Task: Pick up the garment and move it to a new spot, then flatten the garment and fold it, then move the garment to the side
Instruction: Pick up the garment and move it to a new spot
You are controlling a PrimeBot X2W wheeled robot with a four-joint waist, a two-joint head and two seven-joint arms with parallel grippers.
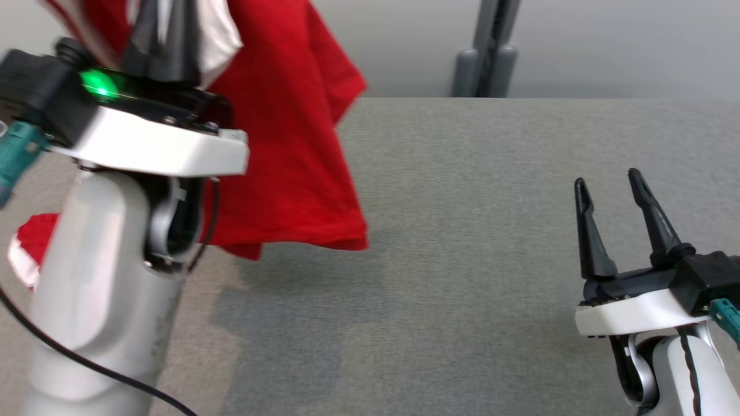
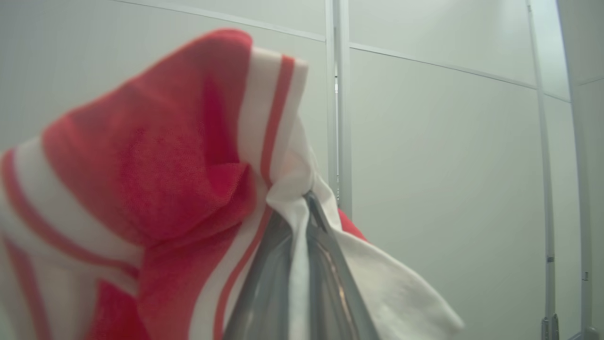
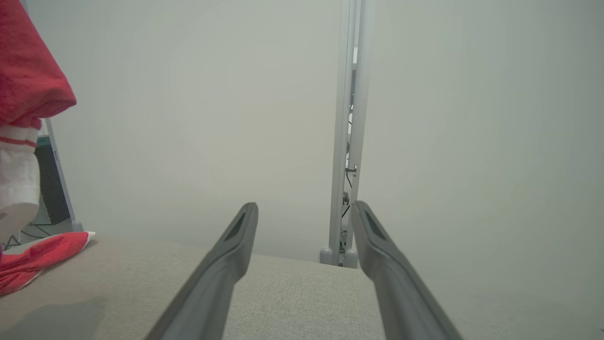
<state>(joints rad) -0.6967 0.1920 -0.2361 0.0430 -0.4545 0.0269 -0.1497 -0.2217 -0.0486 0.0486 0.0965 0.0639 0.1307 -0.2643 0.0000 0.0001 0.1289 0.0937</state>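
L. gripper (image 2: 306,200) jaws pinch the white trim of the red garment (image 1: 289,144), hanging limp over the table (image 1: 491,231) at left, one end resting on it: soft, light, prob. best held by hem corners; r. gripper (image 1: 607,178) jaws spread, empty.

The smooth pale-grey forearm shell (image 1: 98,277) is capped by a flat white wrist plate (image 1: 167,153). Above that plate sits a black housing (image 1: 40,86) with silver screws (image 1: 169,120) and a glowing green light (image 1: 101,84). Beside the plate is a teal plug (image 1: 17,153), and below it trails a thin black cable (image 1: 87,361). The right gripper (image 1: 606,177) has long tapered black fingers (image 1: 650,211).
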